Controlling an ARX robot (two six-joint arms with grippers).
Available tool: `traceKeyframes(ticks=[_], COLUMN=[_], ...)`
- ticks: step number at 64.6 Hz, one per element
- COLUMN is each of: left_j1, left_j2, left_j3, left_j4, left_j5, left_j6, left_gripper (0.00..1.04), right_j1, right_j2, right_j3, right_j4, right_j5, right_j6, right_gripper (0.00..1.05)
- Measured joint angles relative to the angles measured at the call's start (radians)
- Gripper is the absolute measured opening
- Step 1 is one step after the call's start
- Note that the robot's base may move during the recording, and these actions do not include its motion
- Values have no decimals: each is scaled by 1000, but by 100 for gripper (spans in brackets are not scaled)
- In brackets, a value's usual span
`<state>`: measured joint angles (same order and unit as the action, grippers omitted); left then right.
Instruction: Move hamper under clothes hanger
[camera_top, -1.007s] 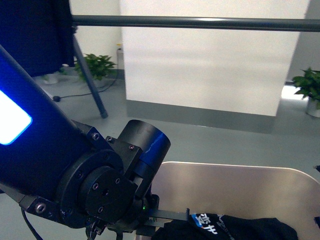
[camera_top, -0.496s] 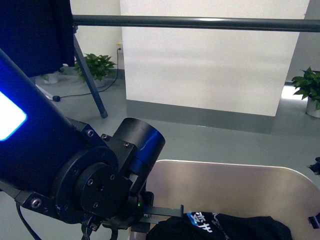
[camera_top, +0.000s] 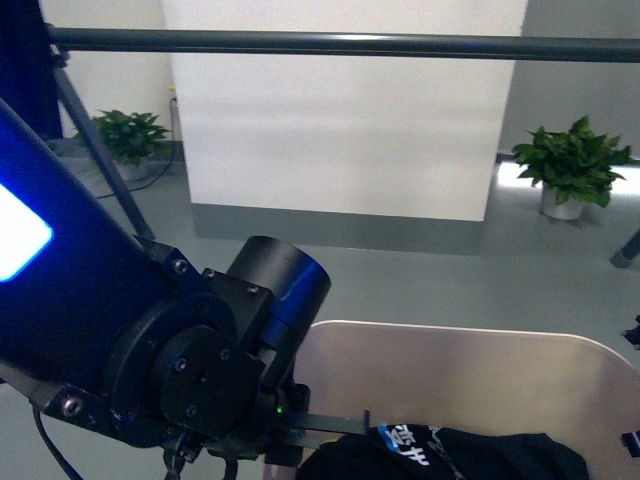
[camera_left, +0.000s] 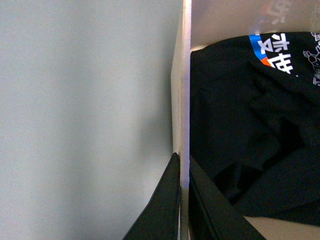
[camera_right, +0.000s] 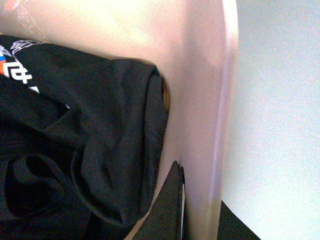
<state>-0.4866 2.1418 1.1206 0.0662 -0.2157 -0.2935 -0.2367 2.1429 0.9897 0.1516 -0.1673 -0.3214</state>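
My left claw (camera_left: 183, 170) and right claw (camera_right: 202, 210) each clench a wall of the beige, round-cornered hamper (camera_top: 450, 365), which holds black clothing (camera_left: 240, 125). Only the front view shows the clothes hanger (camera_top: 350, 43), its bar high beyond the hamper.

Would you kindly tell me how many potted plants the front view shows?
2: one potted plant at far left, a second potted plant at far right. The left arm may hide others.

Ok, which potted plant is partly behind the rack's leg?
The plant on the left; a slanted leg of the clothes hanger crosses in front of it. The right plant stands unobstructed.
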Motion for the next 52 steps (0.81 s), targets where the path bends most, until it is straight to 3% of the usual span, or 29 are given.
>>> traceKeyframes(ticks=[10, 47, 50, 52], left_j1=[-29, -7, -7, -5], left_j2=[0, 0, 0, 1], left_j3=[0, 0, -10, -50], left_j4=[0, 0, 31, 146], left_j5=[29, 2, 5, 6], left_j6=[-1, 0, 11, 30], left_gripper=[4, 4, 4, 4], right_j1=[-31, -7, -10, -10], right_j2=[0, 0, 8, 19], right_j3=[0, -2, -28, -69], right_j4=[-1, 3, 92, 230], right_j5=[15, 0, -41, -90], right_j6=[-2, -3, 38, 83], right_gripper=[2, 2, 2, 2])
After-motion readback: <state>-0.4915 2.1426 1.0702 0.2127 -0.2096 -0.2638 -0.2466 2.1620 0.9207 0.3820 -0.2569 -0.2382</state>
